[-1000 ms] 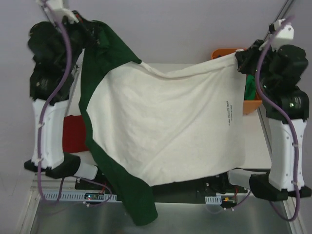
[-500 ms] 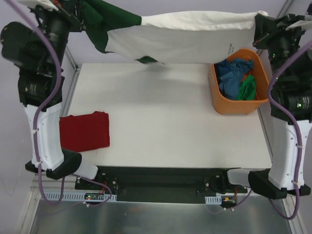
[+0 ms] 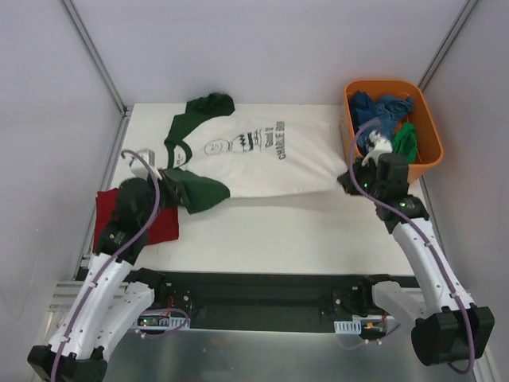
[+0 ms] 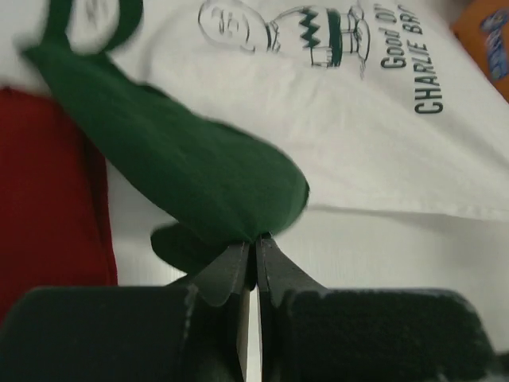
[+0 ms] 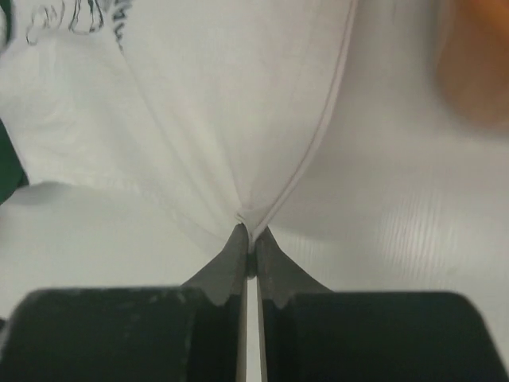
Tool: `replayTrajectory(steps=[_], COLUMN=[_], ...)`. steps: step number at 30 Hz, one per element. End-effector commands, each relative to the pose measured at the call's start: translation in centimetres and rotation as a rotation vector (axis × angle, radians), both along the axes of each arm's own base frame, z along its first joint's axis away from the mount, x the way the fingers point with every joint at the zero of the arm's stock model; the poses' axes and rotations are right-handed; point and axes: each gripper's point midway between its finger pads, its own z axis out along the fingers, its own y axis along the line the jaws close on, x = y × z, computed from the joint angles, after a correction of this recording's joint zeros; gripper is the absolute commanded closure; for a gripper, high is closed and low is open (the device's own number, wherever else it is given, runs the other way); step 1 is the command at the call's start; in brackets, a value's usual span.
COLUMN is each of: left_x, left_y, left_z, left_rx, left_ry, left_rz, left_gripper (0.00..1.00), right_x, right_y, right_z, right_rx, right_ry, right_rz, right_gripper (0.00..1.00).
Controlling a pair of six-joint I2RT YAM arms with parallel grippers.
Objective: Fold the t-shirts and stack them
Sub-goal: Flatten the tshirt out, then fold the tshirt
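Note:
The white t-shirt point(image 3: 262, 159) with dark green sleeves lies spread print-up across the back of the table, its near edge still held up; its cartoon print point(image 4: 318, 36) shows in the left wrist view. My left gripper point(image 3: 163, 179) is shut on the near green sleeve point(image 4: 199, 167), pinching it at the fingertips point(image 4: 256, 243). My right gripper point(image 3: 347, 181) is shut on the shirt's white hem corner point(image 5: 250, 216) at the right. A folded dark red t-shirt point(image 3: 131, 219) lies at the left edge, partly under my left arm. Blue point(image 3: 382, 111) and green point(image 3: 406, 139) shirts sit in the tub.
An orange plastic tub point(image 3: 429, 139) stands at the back right corner, close beside my right arm. Bare white tabletop point(image 3: 302, 227) stretches between the shirt and the near edge. Metal frame posts run along the back corners.
Both arms swung the white shirt from held up high down and toward me; its far part now lies on the table print-up, its near edge still held up. Both grippers kept their grip and have come lower.

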Motion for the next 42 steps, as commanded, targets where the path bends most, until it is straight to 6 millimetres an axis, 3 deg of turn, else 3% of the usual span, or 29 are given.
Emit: replayTrajectory(steps=[1,2,4,5,6,11,13,16,19,24,31,36,40,42], left_x=[-4.6,-5.5,-7.3,-7.8,-8.5,-10.4,-11.1,-11.6,-12.9,-16.0,-17.8,-16.9,-14.5,-12.8], left_y=[-2.4,-2.5,-3.1,-3.1,-3.0,-2.5,-2.0,-1.6,-0.2,3.2,3.1,2.5,1.3,1.1], left_z=[-7.0,-7.9,-11.5,-12.1,-13.6,-15.5,-15.5,-13.6,-11.6,-10.7,-10.4,-11.1,-10.0,-9.1], left_rx=[-0.314,-0.34,-0.381,-0.394,-0.396,-0.444,-0.461,-0.492,-0.496,-0.479,-0.539,-0.519,-0.506,-0.494], left_ry=[0.171,0.193,0.322,0.342,0.397,0.536,0.572,0.535,0.496,0.481,0.501,0.535,0.51,0.478], left_rz=[-0.046,-0.054,-0.06,-0.055,-0.044,0.038,0.089,0.108,0.166,0.322,0.325,0.309,0.248,0.24], left_gripper=[1.0,1.0,1.0,1.0,1.0,1.0,1.0,1.0,1.0,1.0,1.0,1.0,1.0,1.0], right_x=[-4.8,-6.3,-7.6,-8.7,-9.1,-11.6,-12.1,-13.3,-14.6,-16.8,-19.3,-19.5,-17.2,-15.9], right_y=[1.7,1.2,0.7,0.1,-0.3,-2.3,-3.2,-4.0,-4.1,-4.7,-2.5,-2.9,-4.3,-4.2], right_z=[-6.6,-9.4,-11.3,-12.3,-12.6,-13.0,-12.8,-12.4,-12.1,-11.8,-11.9,-12.1,-11.7,-11.5], right_rx=[0.125,0.109,0.091,0.069,0.059,0.006,-0.012,-0.028,-0.03,-0.062,0.036,0.025,-0.052,-0.053], right_ry=[0.199,0.289,0.355,0.399,0.416,0.491,0.495,0.509,0.531,0.601,0.688,0.707,0.642,0.63], right_rz=[0.05,0.026,0.006,-0.021,-0.041,-0.143,-0.196,-0.236,-0.232,-0.237,-0.157,-0.179,-0.231,-0.227], right_gripper=[0.98,0.98,0.98,0.98,0.98,0.98,0.97,0.96,0.96,0.94,0.94,0.91,0.91,0.92])
